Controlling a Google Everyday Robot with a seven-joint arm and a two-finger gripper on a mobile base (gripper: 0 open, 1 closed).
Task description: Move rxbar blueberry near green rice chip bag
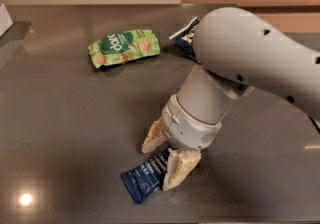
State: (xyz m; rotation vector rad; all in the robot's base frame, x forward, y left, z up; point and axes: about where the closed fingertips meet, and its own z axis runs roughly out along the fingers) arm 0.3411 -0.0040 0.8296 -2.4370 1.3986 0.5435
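The rxbar blueberry (143,179), a small flat navy wrapper with white text, lies on the dark table near the front edge. My gripper (164,157) is down over its right end, one tan finger (153,138) behind the bar and the other (177,170) in front, closing in on it. The bar still rests on the table. The green rice chip bag (124,47) lies far back and to the left, well apart from the bar.
A dark blue chip bag (184,37) lies at the back, partly hidden behind my white arm (250,63). A white object (4,18) sits at the far left edge. The grey table (65,118) spreads between bar and green bag.
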